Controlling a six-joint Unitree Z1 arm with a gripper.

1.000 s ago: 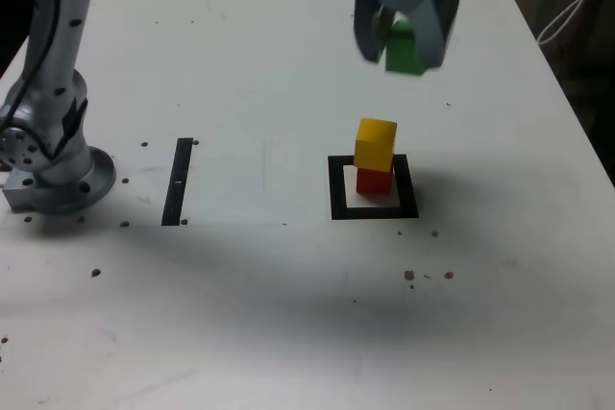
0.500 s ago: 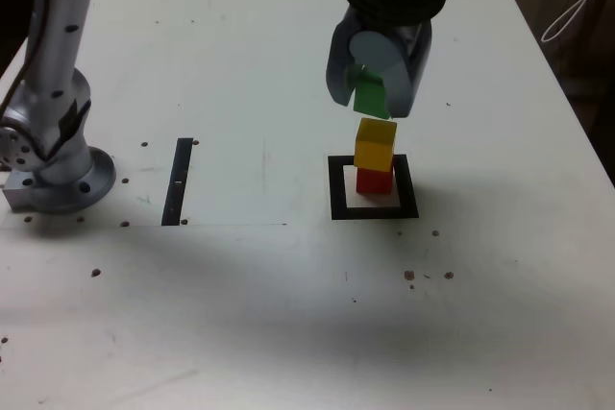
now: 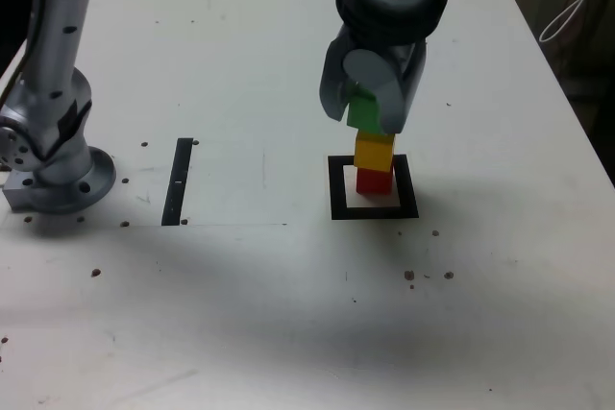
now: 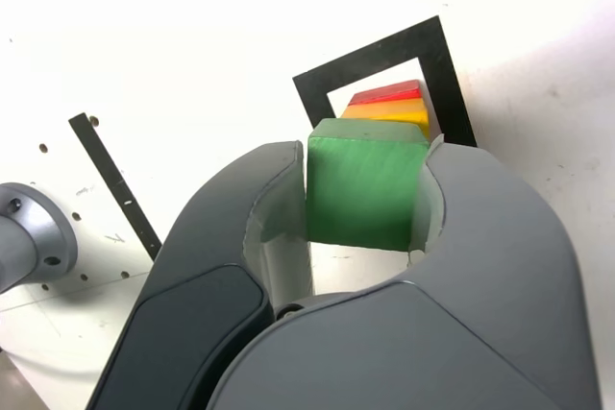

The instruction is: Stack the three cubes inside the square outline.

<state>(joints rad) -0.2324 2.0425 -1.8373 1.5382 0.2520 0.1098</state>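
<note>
While the white table (image 3: 240,314) carries the arm base (image 3: 58,180) and black strip (image 3: 178,181), the gripper (image 3: 365,112) is clamped on the green cube (image 4: 365,184), directly over the yellow cube (image 3: 374,152), which sits on the red cube (image 3: 374,180) inside the square outline (image 3: 337,189).

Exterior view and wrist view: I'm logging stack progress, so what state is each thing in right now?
End effector: shut on the green cube.
Green cube: held, directly over the yellow cube; contact cannot be told.
Yellow cube: stacked on the red cube.
Red cube: resting inside the outline.
Outline: flat on the table, holding the stack.
</note>
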